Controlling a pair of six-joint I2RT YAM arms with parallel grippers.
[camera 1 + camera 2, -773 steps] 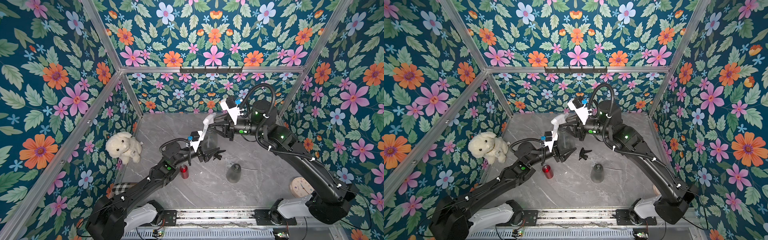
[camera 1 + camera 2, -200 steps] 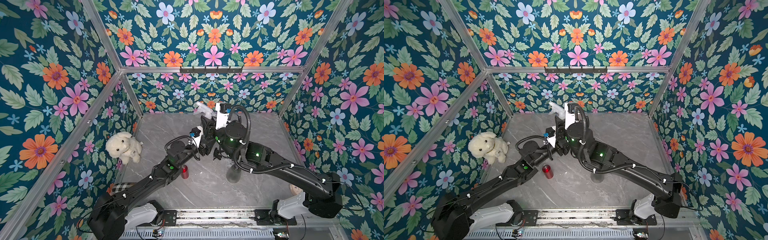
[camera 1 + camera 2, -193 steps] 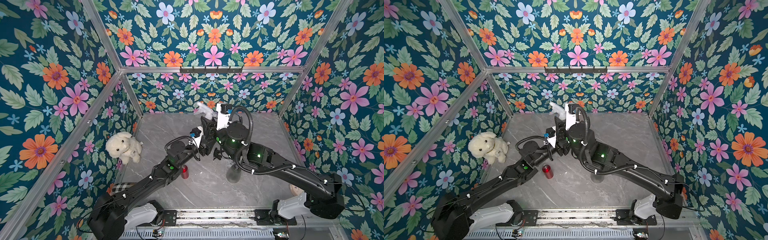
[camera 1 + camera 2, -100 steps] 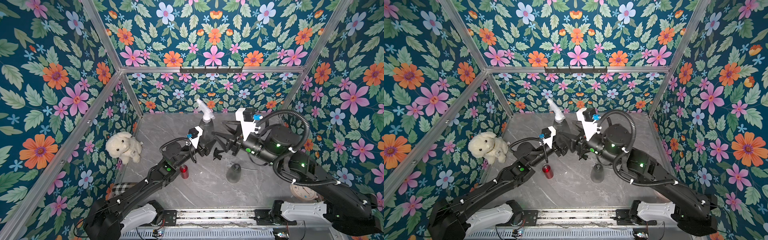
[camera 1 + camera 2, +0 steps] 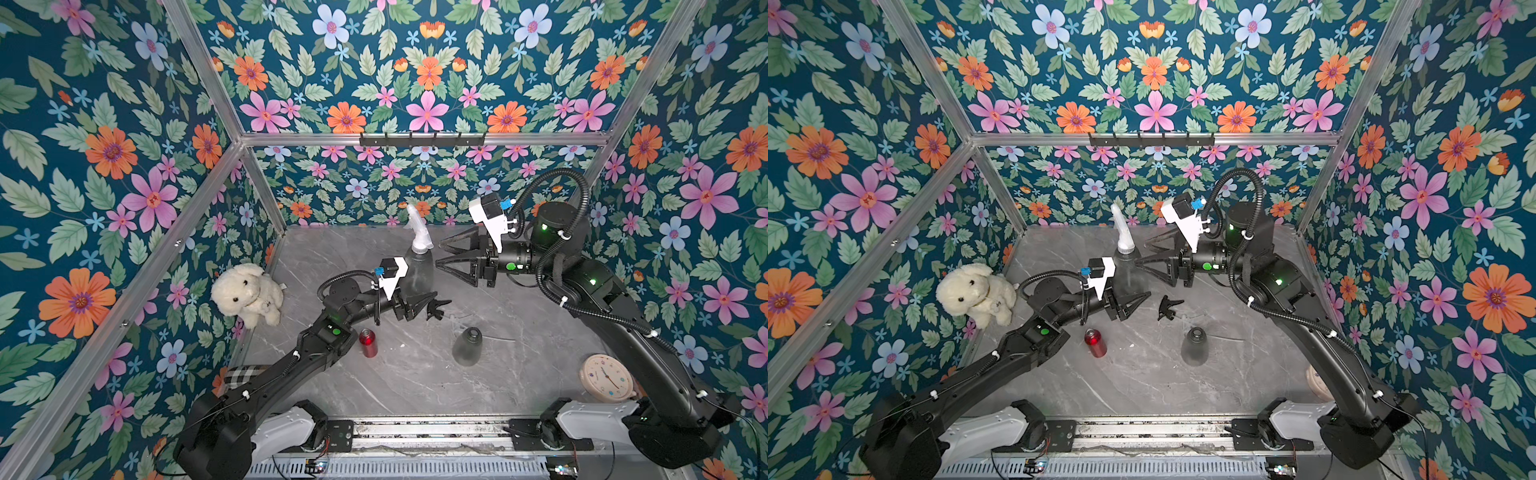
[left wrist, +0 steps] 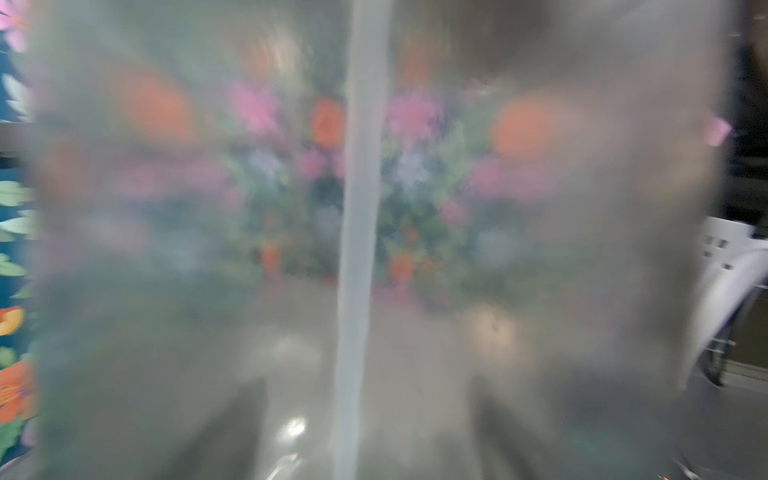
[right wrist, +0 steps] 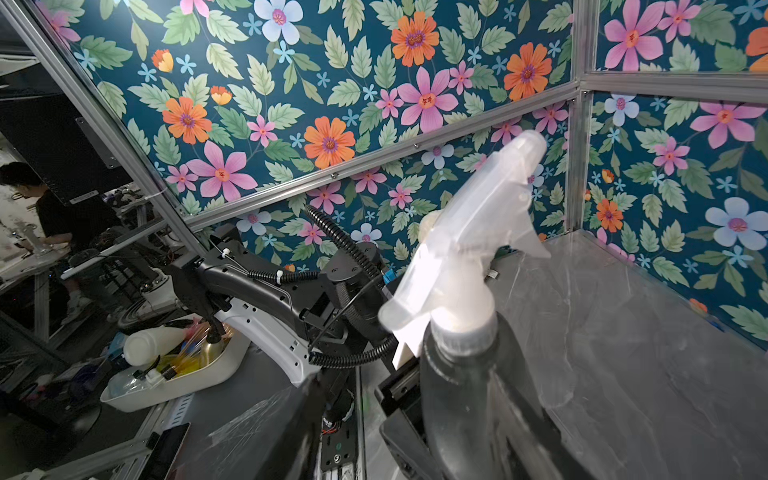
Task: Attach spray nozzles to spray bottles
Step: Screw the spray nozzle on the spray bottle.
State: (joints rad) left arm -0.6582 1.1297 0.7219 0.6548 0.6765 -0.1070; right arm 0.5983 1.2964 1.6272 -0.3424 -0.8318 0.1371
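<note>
Gaping right claw [image 5: 439, 255] beside grey bottle [image 5: 417, 272], near back wall [image 5: 353, 187].

Some seconds ago the right claw [image 5: 439, 254] held the white nozzle [image 5: 415, 226] above the grey bottle [image 5: 419, 274]; now the nozzle sits on the bottle's neck. A second ago that claw was twisted over the bottle's top. It has since let go and drawn back, jaws apart and empty, just beside the bottle.
</note>
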